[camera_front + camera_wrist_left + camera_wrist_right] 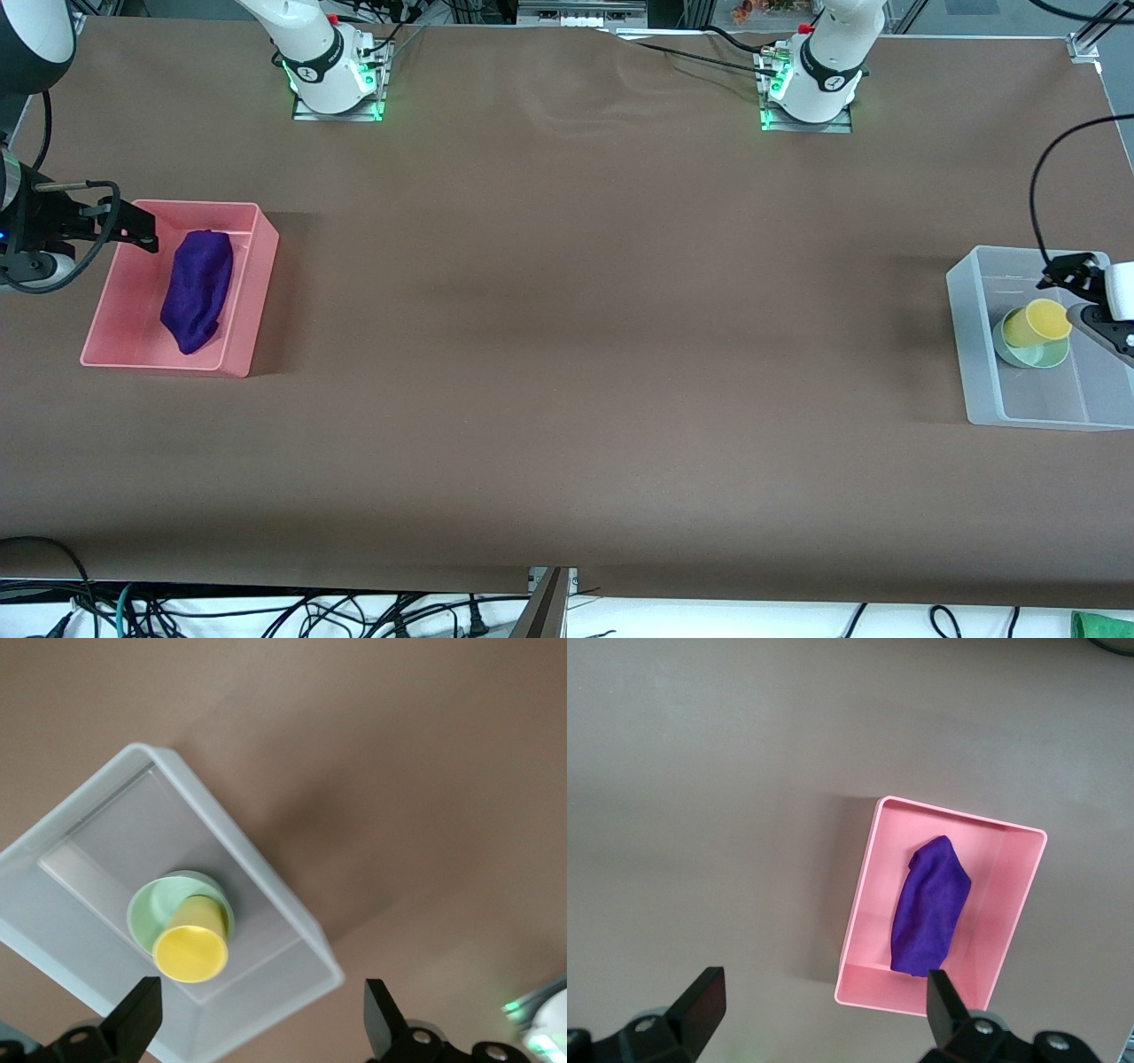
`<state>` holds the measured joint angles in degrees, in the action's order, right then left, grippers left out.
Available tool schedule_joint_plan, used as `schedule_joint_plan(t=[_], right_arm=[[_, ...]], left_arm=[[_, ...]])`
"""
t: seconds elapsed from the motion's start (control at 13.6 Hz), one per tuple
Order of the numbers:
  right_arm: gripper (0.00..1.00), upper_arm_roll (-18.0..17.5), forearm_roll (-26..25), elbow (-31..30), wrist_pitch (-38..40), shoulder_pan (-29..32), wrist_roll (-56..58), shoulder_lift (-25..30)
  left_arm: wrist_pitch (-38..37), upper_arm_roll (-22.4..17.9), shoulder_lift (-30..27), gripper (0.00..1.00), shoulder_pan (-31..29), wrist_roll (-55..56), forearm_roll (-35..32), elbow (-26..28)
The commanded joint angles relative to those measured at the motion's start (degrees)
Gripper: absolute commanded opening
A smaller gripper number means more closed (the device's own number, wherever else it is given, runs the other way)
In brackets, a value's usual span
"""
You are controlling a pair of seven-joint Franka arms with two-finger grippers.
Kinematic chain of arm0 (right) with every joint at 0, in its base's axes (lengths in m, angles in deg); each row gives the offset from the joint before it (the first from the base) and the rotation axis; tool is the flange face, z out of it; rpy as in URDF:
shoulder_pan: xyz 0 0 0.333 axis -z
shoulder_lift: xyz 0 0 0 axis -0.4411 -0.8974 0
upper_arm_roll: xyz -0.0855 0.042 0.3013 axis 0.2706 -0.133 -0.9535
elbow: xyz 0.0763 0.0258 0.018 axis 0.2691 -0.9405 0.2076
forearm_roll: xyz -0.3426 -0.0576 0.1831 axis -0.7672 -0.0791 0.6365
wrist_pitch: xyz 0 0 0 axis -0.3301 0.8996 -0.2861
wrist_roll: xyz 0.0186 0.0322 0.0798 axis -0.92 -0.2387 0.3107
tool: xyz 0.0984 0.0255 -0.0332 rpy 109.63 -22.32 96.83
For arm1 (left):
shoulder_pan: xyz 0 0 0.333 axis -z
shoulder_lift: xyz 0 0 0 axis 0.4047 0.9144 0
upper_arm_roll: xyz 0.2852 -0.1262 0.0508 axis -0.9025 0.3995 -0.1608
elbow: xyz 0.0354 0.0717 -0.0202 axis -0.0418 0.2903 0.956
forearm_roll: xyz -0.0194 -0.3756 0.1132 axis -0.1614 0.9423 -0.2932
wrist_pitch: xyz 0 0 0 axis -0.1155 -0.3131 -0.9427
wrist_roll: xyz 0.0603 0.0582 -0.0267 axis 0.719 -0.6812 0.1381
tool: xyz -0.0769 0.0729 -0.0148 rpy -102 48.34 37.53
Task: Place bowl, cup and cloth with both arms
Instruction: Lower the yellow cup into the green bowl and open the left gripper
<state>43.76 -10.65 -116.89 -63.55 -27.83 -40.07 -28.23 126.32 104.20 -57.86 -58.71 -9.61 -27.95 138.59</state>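
The purple cloth (197, 288) lies in a pink bin (257, 275) at the right arm's end of the table. It also shows in the right wrist view (930, 904), inside the pink bin (864, 904). My right gripper (124, 226) hangs open and empty above that bin's outer edge (824, 983). The yellow cup (1036, 321) leans tilted inside the mint-green bowl (1032, 354), in a clear bin (974, 292) at the left arm's end. The left wrist view shows the cup (190, 943), the bowl (155, 908) and the bin (266, 877). My left gripper (1085, 297) is open and empty above the clear bin (261, 997).
The two arm bases with green lights (332, 75) (811, 84) stand along the edge of the brown table farthest from the front camera. Loose cables (266, 611) lie below the table's near edge.
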Motion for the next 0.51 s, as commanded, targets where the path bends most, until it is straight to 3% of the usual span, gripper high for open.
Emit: schedule_joint_plan(t=[0.0,0.29,0.37,0.44], right_arm=[[1.00,-0.34,-0.53,1.83,1.09,0.07,-0.86,-0.66],[1.00,-0.34,-0.53,1.83,1.00,0.07,-0.77,-0.66],[1.00,-0.34,-0.53,1.83,1.00,0.07,-0.86,-0.66],[1.00,-0.34,-0.53,1.83,1.00,0.07,-0.77,-0.66]], left_arm=[[-6.14,6.98,0.14,1.00,-0.24,11.23,0.96,-4.79],[-10.28,14.21,-3.19,1.00,0.29,29.01,3.33,-6.12],[-10.72,14.22,-5.20,1.00,2.55,30.51,3.24,-6.03],[-10.46,11.69,-5.83,1.00,5.71,33.13,4.29,-5.77]])
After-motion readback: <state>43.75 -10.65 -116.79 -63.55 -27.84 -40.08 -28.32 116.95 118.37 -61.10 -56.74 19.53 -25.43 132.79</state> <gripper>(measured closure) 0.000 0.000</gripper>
